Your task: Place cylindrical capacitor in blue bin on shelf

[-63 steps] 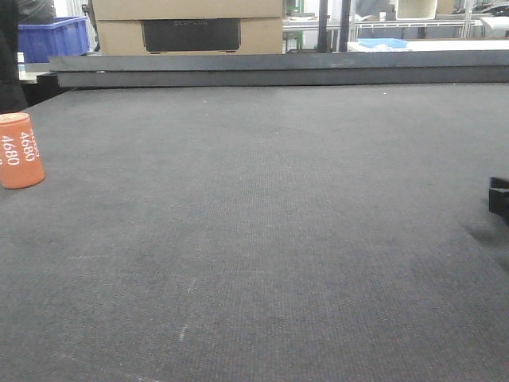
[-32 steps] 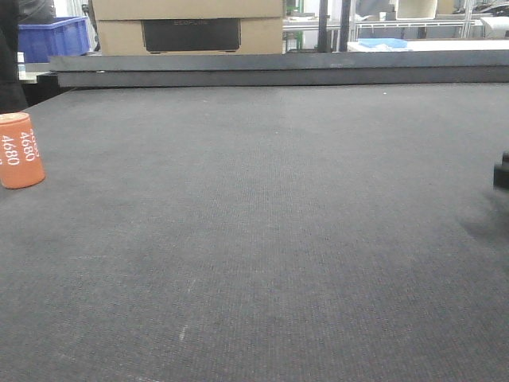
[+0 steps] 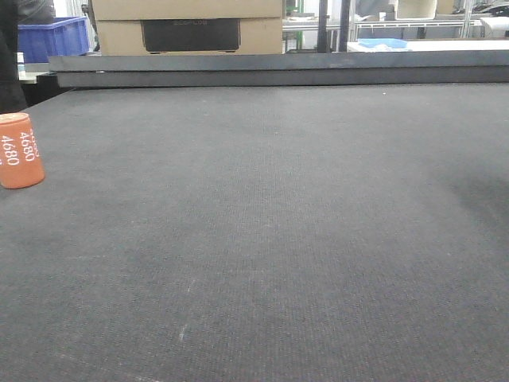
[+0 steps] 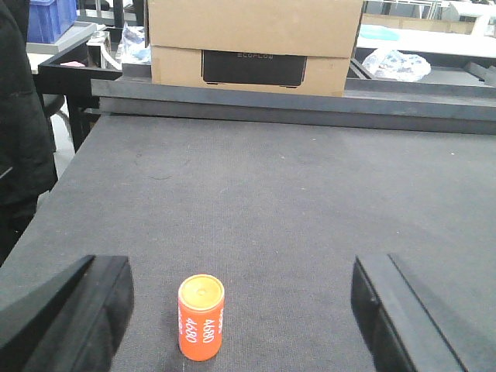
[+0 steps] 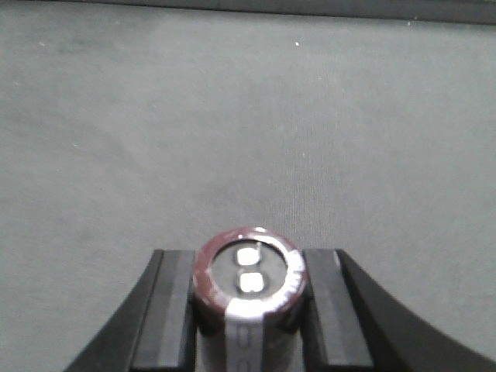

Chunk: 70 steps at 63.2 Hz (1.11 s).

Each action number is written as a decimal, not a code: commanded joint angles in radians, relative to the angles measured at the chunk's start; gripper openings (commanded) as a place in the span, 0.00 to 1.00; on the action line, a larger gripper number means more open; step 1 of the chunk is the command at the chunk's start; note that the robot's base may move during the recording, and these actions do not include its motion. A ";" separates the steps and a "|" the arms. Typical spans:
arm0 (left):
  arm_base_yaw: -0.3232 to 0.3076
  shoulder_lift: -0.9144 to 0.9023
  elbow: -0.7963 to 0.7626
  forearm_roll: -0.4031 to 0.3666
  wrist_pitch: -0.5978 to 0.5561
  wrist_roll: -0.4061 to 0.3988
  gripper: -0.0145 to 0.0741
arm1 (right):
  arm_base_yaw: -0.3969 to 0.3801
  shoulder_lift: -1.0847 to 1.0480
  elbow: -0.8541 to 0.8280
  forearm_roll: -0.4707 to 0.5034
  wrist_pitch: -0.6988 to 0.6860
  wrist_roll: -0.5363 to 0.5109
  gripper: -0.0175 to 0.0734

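front: flat, even light, soft shadow patch on the mat [image 3: 477, 199] at right | left wrist: bright and fairly sharp, background a bit washed out | right wrist: pretty hazy, close-up can [image 5: 248, 280] blurred (glare on its rim too)

The front-facing view sits low, looking level across the counter [image 3: 278, 239] to the cardboard box [image 3: 187, 24]. The left wrist view looks down and forward over the left end effector [image 4: 240, 310], sharing that box and the orange battery cell [image 4: 201, 318]. The right wrist view peers closely down past the dark-rimmed cylinder [image 5: 246, 283] in the right end effector [image 5: 246, 306] onto the counter.
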 commanded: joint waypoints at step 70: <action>-0.008 0.653 0.327 0.042 -0.928 0.054 0.70 | 0.002 -0.178 -0.250 -0.013 0.492 -0.008 0.02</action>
